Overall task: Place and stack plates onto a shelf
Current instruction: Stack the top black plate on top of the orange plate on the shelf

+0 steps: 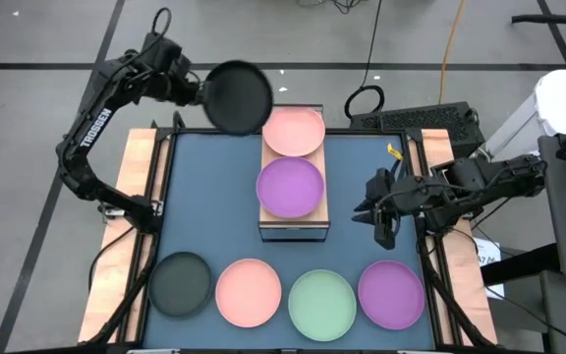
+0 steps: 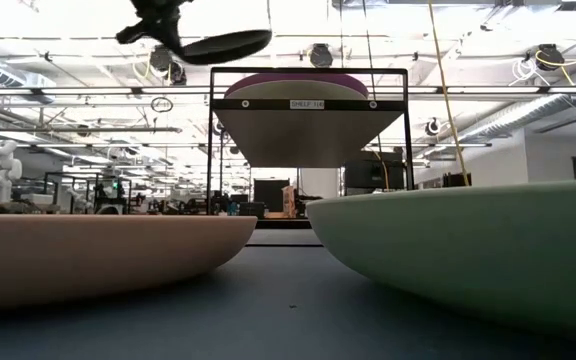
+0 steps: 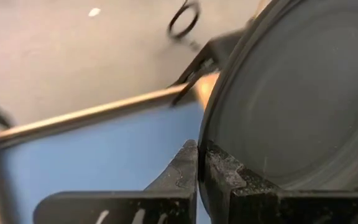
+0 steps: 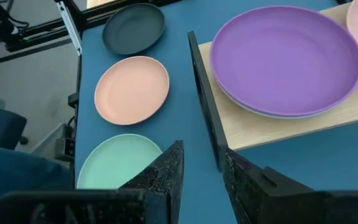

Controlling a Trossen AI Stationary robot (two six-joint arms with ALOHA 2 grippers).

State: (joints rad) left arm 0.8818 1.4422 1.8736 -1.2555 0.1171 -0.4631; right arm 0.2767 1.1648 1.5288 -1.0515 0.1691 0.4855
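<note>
The left tool [image 1: 202, 93], clenched on the rim of a black plate [image 1: 238, 96], carries it aloft just off the shelf [image 1: 293, 218]'s far-left corner, beside the pink plate [image 1: 294, 131], its likely target; the right tool [image 1: 381, 224], seemingly half-parted and empty, waits beside the shelf.

On the light-wood shelf [image 1: 308, 210] sit a pink plate [image 1: 294, 131] and a purple plate [image 1: 290, 187]; beside it, on the dark blue mat [image 1: 204, 197], lies a mint plate [image 1: 321, 303].
</note>
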